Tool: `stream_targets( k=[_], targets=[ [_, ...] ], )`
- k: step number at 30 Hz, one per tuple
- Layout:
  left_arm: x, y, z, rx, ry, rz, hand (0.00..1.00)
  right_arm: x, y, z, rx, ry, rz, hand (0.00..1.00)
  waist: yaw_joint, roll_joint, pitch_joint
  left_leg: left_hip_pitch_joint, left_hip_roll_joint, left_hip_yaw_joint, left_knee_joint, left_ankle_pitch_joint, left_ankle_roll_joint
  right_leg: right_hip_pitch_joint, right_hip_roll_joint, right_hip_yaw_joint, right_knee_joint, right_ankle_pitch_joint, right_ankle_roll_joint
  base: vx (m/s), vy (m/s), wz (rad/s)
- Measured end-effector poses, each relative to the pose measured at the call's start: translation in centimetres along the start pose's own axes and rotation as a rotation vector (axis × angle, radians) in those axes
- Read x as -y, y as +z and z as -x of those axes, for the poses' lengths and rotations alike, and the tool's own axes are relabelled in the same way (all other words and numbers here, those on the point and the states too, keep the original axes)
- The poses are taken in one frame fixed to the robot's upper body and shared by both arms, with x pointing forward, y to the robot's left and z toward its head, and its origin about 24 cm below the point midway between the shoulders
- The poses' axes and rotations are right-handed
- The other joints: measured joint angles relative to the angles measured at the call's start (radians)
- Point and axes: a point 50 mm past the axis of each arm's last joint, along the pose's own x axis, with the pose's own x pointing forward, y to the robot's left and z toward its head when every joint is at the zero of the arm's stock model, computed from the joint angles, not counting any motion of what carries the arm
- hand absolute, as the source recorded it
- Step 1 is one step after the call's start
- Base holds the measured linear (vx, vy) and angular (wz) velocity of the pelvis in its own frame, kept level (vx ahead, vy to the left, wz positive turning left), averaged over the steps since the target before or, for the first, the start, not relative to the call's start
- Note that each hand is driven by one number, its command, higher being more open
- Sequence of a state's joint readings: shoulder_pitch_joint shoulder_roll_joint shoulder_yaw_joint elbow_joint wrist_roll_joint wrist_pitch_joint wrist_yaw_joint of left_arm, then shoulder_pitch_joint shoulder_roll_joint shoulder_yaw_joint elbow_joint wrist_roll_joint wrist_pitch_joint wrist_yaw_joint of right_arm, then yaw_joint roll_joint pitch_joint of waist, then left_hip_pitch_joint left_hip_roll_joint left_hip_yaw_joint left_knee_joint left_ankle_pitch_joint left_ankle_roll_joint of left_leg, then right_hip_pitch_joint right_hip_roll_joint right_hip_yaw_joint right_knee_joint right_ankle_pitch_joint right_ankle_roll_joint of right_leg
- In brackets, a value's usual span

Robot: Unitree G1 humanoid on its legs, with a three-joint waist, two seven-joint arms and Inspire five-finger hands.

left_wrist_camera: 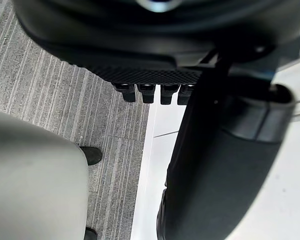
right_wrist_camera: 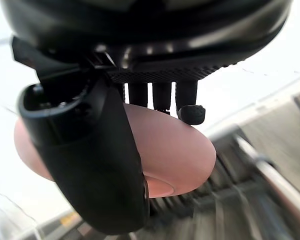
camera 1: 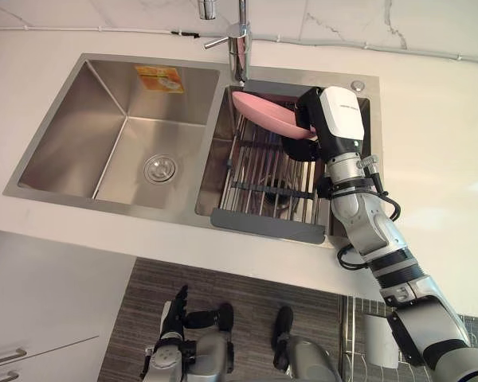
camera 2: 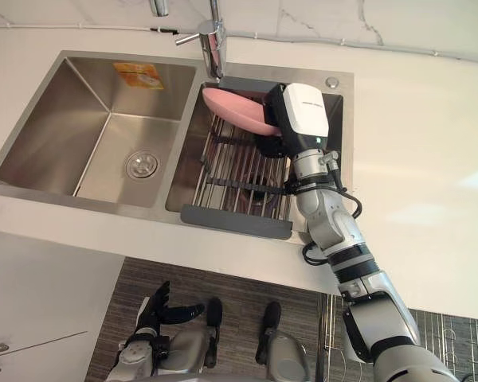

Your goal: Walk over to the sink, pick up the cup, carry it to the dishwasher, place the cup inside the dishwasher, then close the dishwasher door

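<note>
Grey striped floor point(camera 1: 247, 290); left hand point(camera 1: 172, 318) low above it, fingers straight, apart. White counter point(camera 1: 430, 143), steel double sink point(camera 1: 103, 103). Over right-basin rack point(camera 1: 259, 171), right hand point(right_wrist_camera: 90, 160) clamped on tilted pink bowl point(camera 1: 263, 114). Faucet point(camera 1: 239, 48), marble wall point(camera 1: 342, 20) behind.

Pink dish point(camera 1: 263, 113): right end hidden behind the right hand point(camera 1: 309, 107). In the right wrist view the thumb lies across it and covers a broad strip, and the fingers point(right_wrist_camera: 162, 97) show as short stubs past the palm.
Faucet point(camera 1: 238, 48): spout cut off by the top edge.
Sink rack point(camera 1: 263, 179): partly hidden under the dish. It is blurred in the right wrist view.
Sticker point(camera 1: 159, 78): print too small to read.
Wire basket point(camera 1: 358, 338), lower right: cut by the bottom edge and partly behind the right arm.
</note>
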State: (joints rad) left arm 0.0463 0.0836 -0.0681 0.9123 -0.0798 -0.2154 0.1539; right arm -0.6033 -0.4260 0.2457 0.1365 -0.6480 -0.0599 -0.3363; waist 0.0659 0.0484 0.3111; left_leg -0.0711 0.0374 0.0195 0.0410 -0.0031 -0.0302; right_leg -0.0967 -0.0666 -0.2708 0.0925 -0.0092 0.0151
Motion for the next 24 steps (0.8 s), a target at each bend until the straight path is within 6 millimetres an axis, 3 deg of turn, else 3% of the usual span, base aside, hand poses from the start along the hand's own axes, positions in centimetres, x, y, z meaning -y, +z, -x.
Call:
stream_targets(
  k=[6,9,16,24],
  targets=[
    [0.0,-0.4,0.0,-0.026,-0.002,-0.005,1.0,0.9,3.5,1.7,0.142,-0.054,-0.11,0.0,-0.013,-0.004,-0.002,0.057,0.007,0.032,-0.009,-0.012,0.002,0.04,0.009,0.038,-0.005,0.0,0.0,0.01,-0.006,-0.15],
    [-0.2,-0.6,0.0,-0.038,0.001,-0.011,1.0,1.1,4.2,3.0,0.17,-0.05,-0.162,0.0,-0.018,-0.015,-0.008,0.089,0.011,0.062,-0.028,-0.014,0.002,0.05,0.016,0.067,-0.008,0.0,0.0,-0.01,0.002,-0.27],
    [-1.0,-1.6,0.1,-0.091,0.015,-0.036,1.0,1.5,4.9,5.7,0.174,-0.028,-0.216,0.0,-0.057,-0.05,-0.033,0.143,0.019,0.116,-0.044,-0.017,0.0,0.087,0.033,0.123,-0.045,0.023,-0.001,0.0,-0.001,-0.23],
    [-1.1,-2.3,0.3,-0.121,0.014,-0.064,1.0,1.6,5.1,8.2,0.154,0.009,-0.262,0.0,-0.079,-0.063,-0.064,0.196,0.026,0.174,-0.048,-0.032,-0.004,0.133,0.05,0.183,-0.097,0.062,-0.003,-0.04,0.007,-0.22]
  ],
)
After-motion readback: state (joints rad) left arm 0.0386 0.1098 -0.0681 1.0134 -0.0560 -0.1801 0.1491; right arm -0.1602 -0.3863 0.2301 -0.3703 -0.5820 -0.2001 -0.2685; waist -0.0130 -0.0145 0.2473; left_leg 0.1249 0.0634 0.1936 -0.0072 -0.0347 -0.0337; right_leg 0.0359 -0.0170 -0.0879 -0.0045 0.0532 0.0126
